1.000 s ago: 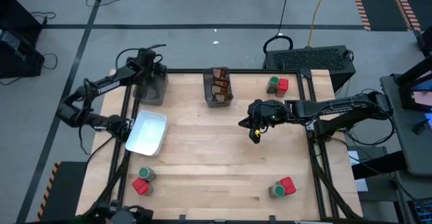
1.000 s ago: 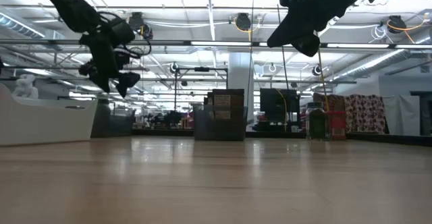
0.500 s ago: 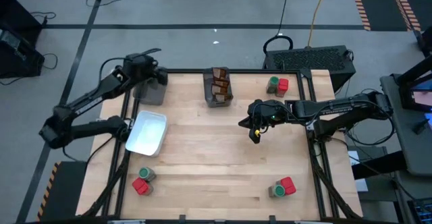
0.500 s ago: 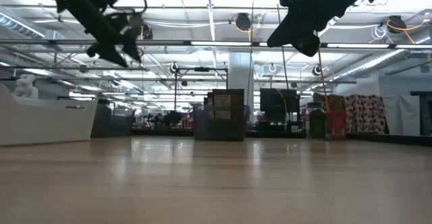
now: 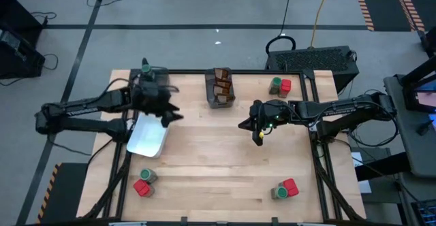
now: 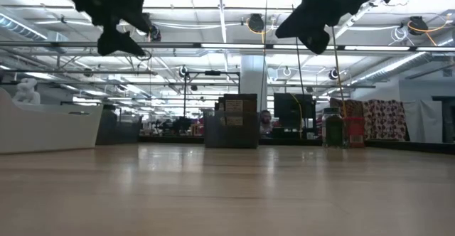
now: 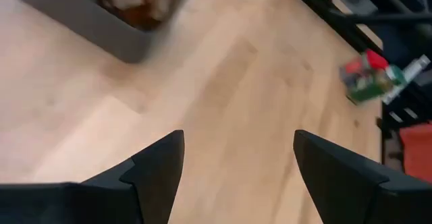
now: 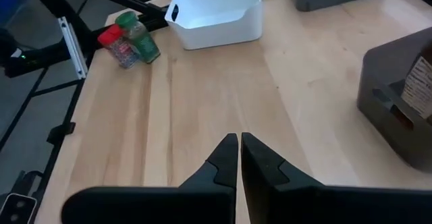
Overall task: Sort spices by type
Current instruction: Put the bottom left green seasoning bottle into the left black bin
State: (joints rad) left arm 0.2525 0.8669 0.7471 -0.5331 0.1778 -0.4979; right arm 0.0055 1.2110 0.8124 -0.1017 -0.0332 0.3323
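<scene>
My left gripper [image 5: 172,105] [image 7: 236,150] is open and holds nothing. It hovers over the table beside the white tray's far end, high in the low view [image 6: 121,43]. My right gripper [image 5: 257,136] [image 8: 239,140] is shut and holds nothing, above the table's middle right. Brown-orange packets [image 5: 220,84] stand in the centre far bin. A green-lidded jar and a red container stand together on the table in three places: far right [image 5: 280,85], near left [image 5: 144,182] and near right [image 5: 285,189]. A green-topped thing [image 5: 144,66] shows at the far-left bin.
A white tray [image 5: 144,141] lies at the left edge, partly under the left arm. A dark grey bin [image 5: 157,74] stands at the far left corner, and another holds the packets [image 5: 219,102]. Bare wood stretches across the middle and near side [image 5: 218,165].
My left gripper has swung from above the far-left bin toward the near edge and the right, and now hangs beside the white tray's far end. The left arm has stretched out level from the table's left. My right gripper has barely shifted.
</scene>
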